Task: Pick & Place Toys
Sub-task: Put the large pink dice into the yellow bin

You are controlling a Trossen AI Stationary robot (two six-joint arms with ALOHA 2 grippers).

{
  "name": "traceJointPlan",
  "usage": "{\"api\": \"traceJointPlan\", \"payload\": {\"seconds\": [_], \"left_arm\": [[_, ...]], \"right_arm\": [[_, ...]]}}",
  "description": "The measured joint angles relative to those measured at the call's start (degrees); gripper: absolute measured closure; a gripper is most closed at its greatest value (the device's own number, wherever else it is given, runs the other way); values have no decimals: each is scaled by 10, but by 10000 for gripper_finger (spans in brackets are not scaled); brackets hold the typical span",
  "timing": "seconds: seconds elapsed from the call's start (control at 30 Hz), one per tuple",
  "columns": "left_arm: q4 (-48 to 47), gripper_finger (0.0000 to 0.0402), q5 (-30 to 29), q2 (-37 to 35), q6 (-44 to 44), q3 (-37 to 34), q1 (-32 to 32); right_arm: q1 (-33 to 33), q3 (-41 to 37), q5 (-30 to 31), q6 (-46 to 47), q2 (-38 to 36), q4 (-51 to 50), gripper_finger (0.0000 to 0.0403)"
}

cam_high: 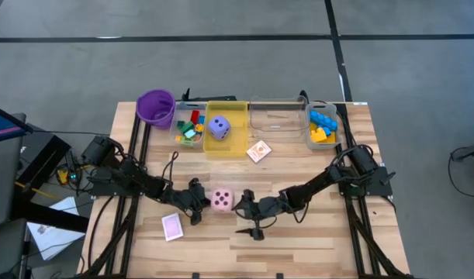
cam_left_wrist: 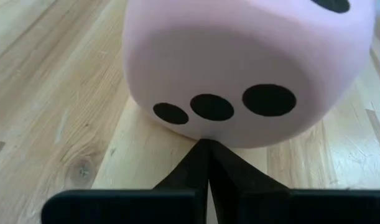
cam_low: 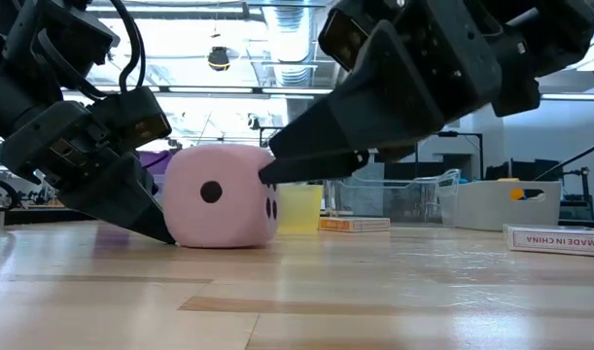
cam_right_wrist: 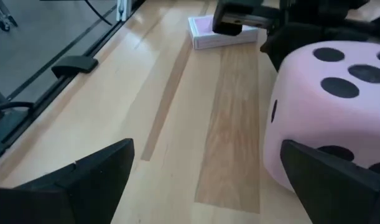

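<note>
Pink foam die (cam_high: 222, 200) sits on the wooden table (cam_high: 314, 248), well short of the yellow bin (cam_high: 226, 144). Left gripper (cam_high: 196, 211), fingers pressed together, touches the die's left side. Right gripper (cam_high: 247, 208), fingers spread wide, flanks its right side without clamping it.

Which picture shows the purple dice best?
The high view. It looks straight down on the purple dice sitting in the yellow bin, with its spotted top face clear. In the low view the pink dice and the arms hide it. Neither wrist view shows it.
</note>
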Motion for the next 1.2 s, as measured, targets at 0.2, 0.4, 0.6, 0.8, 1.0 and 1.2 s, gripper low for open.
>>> {"api": "traceJointPlan", "payload": {"seconds": [0.2,0.4,0.6,0.8,1.0,1.2], "left_arm": [[0,400,0,0,0,0,0],[0,401,0,0,0,0,0],[-1,401,0,0,1,0,0],[-1,401,-1,0,1,0,0],[-1,401,-1,0,1,0,1],[-1,401,-1,0,1,0,0]], "right_arm": [[1,0,4,1,0,1,4],[1,0,1,5,-1,-16,4],[-10,0,-44,53,0,-78,4],[-22,1,-42,89,-3,-144,4],[-36,0,18,98,0,-134,4],[-47,0,72,107,0,-125,4]]}}
